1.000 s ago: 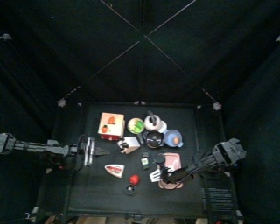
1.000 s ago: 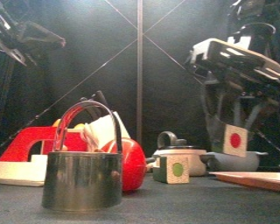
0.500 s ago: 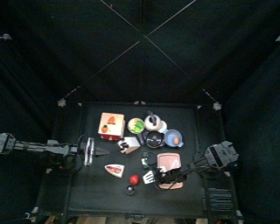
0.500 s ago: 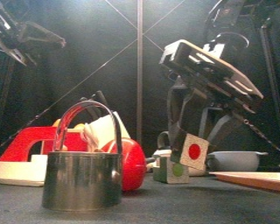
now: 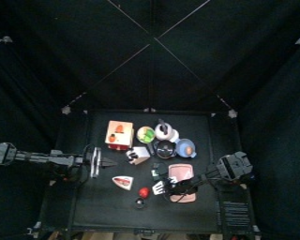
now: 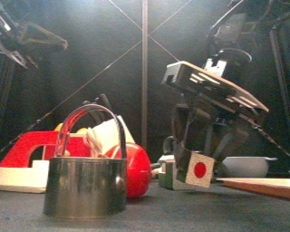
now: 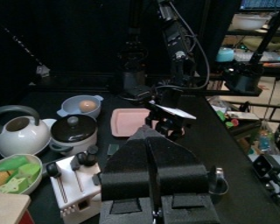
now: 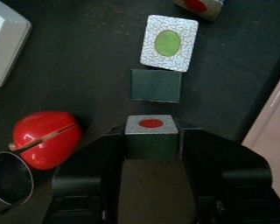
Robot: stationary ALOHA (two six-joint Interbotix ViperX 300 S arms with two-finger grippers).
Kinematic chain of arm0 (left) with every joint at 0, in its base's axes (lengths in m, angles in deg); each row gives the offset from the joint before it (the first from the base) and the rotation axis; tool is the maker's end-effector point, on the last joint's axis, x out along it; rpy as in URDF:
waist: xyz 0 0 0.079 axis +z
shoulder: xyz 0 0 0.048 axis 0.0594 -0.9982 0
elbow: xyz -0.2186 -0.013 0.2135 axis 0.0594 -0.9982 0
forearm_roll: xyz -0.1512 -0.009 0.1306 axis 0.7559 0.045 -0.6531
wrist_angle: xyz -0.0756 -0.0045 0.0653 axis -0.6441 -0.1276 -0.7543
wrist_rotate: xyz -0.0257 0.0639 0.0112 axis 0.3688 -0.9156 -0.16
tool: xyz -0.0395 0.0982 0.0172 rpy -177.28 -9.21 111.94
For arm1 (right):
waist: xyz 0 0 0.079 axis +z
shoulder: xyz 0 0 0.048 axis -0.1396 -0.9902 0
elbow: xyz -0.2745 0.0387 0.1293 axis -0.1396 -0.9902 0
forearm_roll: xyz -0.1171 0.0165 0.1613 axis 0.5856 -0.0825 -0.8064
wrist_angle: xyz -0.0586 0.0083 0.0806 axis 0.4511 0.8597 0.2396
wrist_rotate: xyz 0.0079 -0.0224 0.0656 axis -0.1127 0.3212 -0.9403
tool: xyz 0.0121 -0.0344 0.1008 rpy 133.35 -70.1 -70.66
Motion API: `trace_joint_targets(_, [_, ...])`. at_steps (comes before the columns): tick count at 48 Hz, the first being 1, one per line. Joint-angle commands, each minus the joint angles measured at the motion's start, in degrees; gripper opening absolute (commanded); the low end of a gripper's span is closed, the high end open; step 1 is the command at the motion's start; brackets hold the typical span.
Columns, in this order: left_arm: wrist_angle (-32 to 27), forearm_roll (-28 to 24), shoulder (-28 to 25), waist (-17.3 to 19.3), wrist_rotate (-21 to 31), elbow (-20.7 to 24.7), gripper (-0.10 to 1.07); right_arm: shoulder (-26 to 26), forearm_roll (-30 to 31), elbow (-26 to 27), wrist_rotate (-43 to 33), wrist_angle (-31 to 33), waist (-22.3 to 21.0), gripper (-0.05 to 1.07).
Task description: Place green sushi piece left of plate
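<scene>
My right gripper is shut on a dark-wrapped sushi piece with a red centre. In the front view it hangs just above the table. A white sushi piece with a green centre lies on the table just beyond it, with a dark green square block between them. The green-centred piece stands behind the held one in the front view. The pale pink plate lies right of the gripper and shows at the right wrist view's edge. My left gripper is held shut high over the table's left.
A red apple and a metal cup stand at the front left of the held piece. A box with orange-red pictures, green bowl, kettle, black pot and blue bowl fill the back.
My right arm has swung left and down with the red-centred sushi piece, from above the plate's side to low beside the green-centred piece. The left arm has not moved.
</scene>
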Motion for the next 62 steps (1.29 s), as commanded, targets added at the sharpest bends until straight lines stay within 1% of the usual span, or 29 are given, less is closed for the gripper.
trace_joint_targets(1, [0.2,0.1,-0.4,0.1,-0.1,0.7,0.00,1.2,0.1,1.2,0.1,0.0,-0.3,0.82])
trace_joint_targets(15, [0.2,0.1,-0.4,0.1,-0.1,0.7,0.00,1.2,0.4,1.3,0.1,0.0,-0.3,0.94])
trace_joint_targets(62, [-0.7,0.1,-0.3,0.1,-0.1,0.7,0.00,1.6,0.4,1.3,0.2,0.0,-0.2,0.94])
